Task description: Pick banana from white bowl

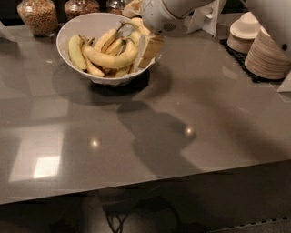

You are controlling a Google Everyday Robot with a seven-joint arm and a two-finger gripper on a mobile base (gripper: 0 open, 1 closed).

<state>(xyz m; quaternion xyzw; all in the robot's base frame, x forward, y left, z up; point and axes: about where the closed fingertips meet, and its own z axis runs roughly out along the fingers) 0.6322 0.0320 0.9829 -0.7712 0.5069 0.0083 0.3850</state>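
Jars (38,16) stand behind the white bowl (86,25) at the counter's far left, where the banana (109,59) lies across the smaller bananas. The gripper (144,49) hangs at the bowl's right rim, at the banana's right end; its hold, cannot tell. Stacked plates (268,54) sit far right.

I'm seeing the arm (182,7) showing as smooth, glossy white shells, rounded like a capsule and shading to grey underneath. The end effector (146,45) is sitting near 12 o'clock in my view. Its lower part is showing pale tan, flat and blocky below the white casing. More white casing is showing at the 1 o'clock corner.
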